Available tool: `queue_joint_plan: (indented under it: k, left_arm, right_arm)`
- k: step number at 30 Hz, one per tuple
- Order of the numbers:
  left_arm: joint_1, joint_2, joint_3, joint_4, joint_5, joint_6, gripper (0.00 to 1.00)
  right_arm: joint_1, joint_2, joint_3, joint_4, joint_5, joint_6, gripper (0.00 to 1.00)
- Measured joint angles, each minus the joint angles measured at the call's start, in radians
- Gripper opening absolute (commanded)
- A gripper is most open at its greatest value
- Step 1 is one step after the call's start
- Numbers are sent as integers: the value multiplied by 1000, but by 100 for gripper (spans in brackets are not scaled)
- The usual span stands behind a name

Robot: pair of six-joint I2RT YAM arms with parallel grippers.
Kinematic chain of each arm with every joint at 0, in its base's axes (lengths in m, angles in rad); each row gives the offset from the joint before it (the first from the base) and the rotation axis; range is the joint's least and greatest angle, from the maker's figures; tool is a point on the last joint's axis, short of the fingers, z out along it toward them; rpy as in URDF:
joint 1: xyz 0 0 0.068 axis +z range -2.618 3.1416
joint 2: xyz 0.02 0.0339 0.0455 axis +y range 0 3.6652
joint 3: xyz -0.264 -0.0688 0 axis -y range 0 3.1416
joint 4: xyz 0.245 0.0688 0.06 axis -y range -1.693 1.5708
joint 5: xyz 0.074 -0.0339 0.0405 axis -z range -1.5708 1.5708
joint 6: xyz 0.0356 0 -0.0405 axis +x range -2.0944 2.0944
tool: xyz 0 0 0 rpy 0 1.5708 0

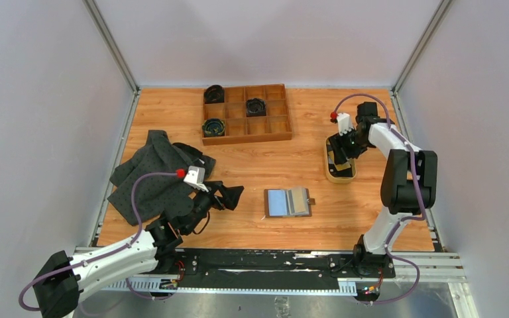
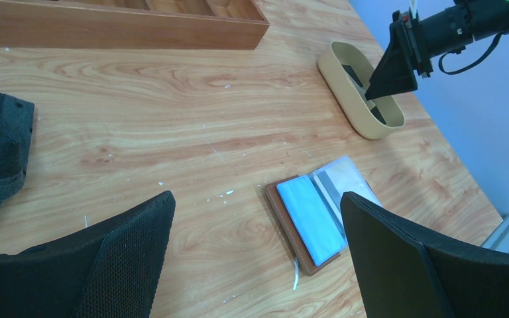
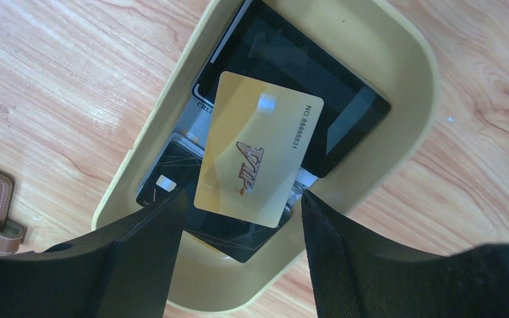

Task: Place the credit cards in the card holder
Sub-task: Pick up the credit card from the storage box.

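Observation:
The card holder (image 1: 288, 202) lies open on the table, brown leather with pale blue sleeves (image 2: 308, 218) facing up. The credit cards sit in a tan oval dish (image 1: 328, 173): a gold card (image 3: 258, 149) rests on top of dark cards (image 3: 305, 73). My right gripper (image 3: 238, 218) hovers over the dish, open, its fingers either side of the gold card's near edge and not touching it. My left gripper (image 2: 257, 199) is open just left of the card holder, with nothing between its fingers.
A wooden compartment tray (image 1: 265, 136) with dark coiled items stands at the back. A dark grey cloth (image 1: 152, 175) lies at the left beside my left arm. Pale walls close in the table on three sides.

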Motion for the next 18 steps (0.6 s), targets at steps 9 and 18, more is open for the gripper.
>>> queue_joint_plan:
  k: [9,18]
  left_arm:
    - [0,0,0,0,0,-8,100]
    - [0,0,0,0,-2,-11,100]
  right_arm:
    - [29,38,8,-1,39,0,72]
    - [64,87,39,9,76,1,74]
